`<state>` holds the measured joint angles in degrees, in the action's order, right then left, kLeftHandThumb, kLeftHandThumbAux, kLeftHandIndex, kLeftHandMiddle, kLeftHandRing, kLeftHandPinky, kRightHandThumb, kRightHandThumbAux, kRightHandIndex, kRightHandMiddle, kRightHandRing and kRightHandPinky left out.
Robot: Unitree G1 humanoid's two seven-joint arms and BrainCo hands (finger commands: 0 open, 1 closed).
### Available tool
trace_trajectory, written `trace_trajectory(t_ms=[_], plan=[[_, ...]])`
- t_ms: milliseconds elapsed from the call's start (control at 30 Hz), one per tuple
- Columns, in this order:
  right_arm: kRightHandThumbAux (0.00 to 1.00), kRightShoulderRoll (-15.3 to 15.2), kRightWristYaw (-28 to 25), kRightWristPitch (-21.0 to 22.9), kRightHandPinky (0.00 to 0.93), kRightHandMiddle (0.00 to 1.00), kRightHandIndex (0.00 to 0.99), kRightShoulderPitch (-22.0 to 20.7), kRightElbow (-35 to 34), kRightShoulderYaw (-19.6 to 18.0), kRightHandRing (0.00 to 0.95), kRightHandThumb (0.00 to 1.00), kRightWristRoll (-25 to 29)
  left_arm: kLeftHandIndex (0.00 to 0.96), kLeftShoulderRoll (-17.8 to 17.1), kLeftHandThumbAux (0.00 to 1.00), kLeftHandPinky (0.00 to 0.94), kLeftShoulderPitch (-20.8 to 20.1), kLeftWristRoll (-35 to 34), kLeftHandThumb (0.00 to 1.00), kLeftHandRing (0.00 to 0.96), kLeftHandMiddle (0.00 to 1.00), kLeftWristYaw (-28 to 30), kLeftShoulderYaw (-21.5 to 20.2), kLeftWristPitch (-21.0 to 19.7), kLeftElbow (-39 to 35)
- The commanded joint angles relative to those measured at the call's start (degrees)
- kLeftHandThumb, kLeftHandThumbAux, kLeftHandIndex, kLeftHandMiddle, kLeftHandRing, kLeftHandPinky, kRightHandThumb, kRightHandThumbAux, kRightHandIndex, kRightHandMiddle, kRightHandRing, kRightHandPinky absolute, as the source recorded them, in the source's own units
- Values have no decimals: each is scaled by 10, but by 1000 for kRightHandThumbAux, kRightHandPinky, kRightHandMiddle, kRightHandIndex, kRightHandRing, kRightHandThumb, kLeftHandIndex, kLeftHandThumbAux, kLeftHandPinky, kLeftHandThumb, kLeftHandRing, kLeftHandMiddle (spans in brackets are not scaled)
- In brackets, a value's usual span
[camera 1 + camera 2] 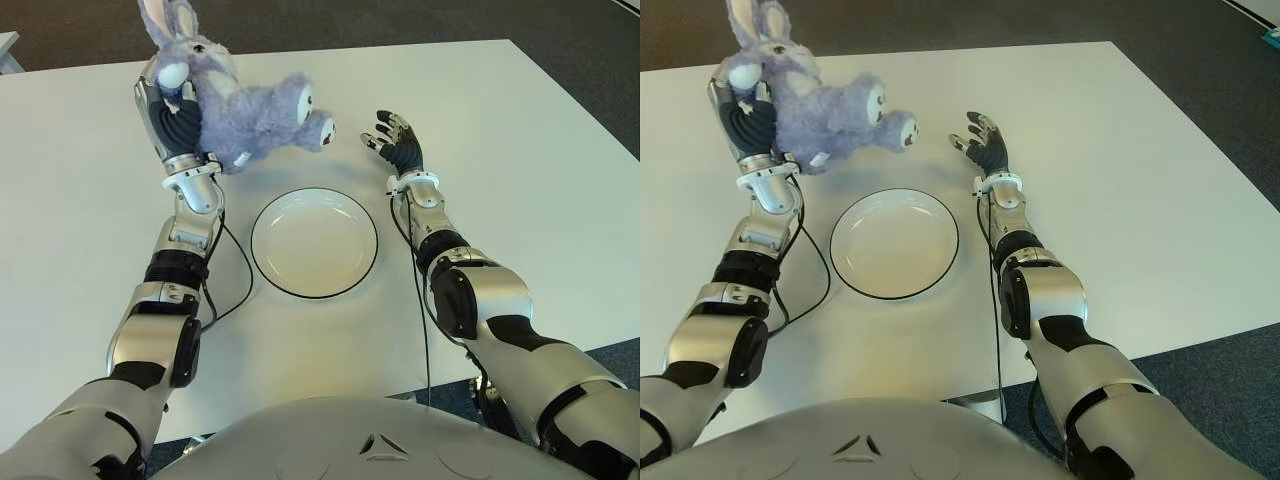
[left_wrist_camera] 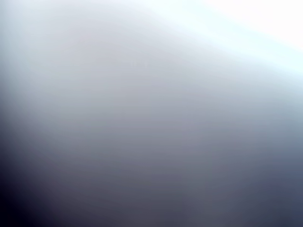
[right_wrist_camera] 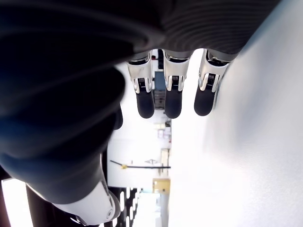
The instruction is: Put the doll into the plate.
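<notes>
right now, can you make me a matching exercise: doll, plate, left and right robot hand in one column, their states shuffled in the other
Things:
1 doll
2 plate
3 left robot hand
4 right robot hand

States:
A fingers spread, holding nothing
B held up above the table, beyond the plate
C lying on the table with nothing in it
D closed on the doll

Pairs: 1-B, 2-C, 3-D, 4-A

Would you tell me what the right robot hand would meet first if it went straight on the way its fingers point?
Probably nothing: beyond the right robot hand lies bare table; the doll hangs off to its left.
</notes>
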<state>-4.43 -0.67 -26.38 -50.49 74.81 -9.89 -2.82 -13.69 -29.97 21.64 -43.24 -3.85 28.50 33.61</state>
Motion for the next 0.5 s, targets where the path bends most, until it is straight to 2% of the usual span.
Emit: trace_trajectory(t_ms=[33,500], plan=[[865,7,-5,21,118,130,172,23,19,-3,102,390,0,444,-3,687,828,14,7,726,834,785,13,0,-11,-29],[855,10,-6,22,118,143,203,21,19,-6,108,447,2,447,-5,686,848,56,24,728,835,800,39,3,-45,-130]])
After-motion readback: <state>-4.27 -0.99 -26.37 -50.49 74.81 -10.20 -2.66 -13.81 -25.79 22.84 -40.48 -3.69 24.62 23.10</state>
